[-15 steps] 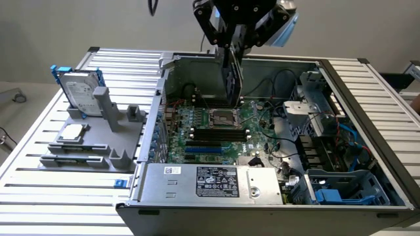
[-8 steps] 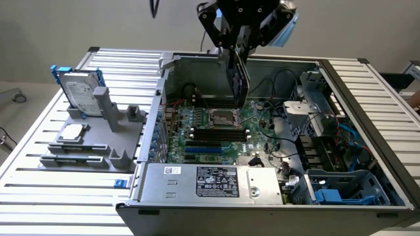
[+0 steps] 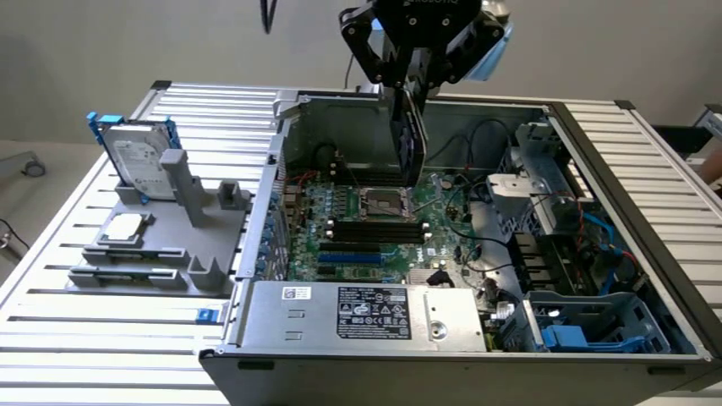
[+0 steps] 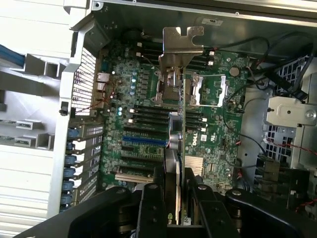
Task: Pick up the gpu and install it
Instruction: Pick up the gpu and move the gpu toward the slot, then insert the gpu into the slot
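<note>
1. The gripper [image 3: 410, 85] [image 4: 177, 208] is clenched on the gpu [image 3: 408, 139] [image 4: 174, 148], with 1 finger on each flat face.
2. Hidden: the arm above the gripper is cut off by the exterior view's upper edge. The fingers cover the gripped end of the card.
3. Hard to make out: the wrist view shows the card edge-on, so neither face is readable. The gap between the card and the motherboard [image 3: 373, 228] [image 4: 213, 144] cannot be judged.
4. The silver end bracket [image 4: 182, 42] sits at the card end farthest from the gripper.
5. Clearance: the card hangs over the open computer case [image 3: 338, 106], apart from its walls. Loose cables [image 3: 485, 135] lie toward the exterior view's right.
6. The power supply [image 3: 361, 315] closes off the near side of the case.
7. Pose: the gripper points straight down and the card hangs upright.
</note>
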Action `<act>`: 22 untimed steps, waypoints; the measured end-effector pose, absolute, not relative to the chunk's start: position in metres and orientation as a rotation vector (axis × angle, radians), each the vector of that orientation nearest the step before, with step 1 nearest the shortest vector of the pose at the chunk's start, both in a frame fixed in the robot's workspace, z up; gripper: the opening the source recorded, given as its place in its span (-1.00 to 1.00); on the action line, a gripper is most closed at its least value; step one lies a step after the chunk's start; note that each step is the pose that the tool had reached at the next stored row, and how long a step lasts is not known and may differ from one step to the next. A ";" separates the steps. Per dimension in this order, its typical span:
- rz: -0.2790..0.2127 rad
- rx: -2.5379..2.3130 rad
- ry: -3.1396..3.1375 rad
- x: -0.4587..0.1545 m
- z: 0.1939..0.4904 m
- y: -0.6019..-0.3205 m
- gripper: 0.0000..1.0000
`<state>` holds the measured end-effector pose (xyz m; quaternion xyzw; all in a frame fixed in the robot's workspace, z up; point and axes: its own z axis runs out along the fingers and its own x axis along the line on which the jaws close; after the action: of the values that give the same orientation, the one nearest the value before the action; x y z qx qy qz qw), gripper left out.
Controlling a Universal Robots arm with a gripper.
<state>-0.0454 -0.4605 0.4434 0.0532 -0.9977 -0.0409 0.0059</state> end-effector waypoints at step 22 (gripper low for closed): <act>-0.128 0.235 -3.147 -0.045 0.443 -0.461 -0.47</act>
<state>-0.0452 -0.4605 0.4433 0.0746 -0.9964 -0.0404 -0.0083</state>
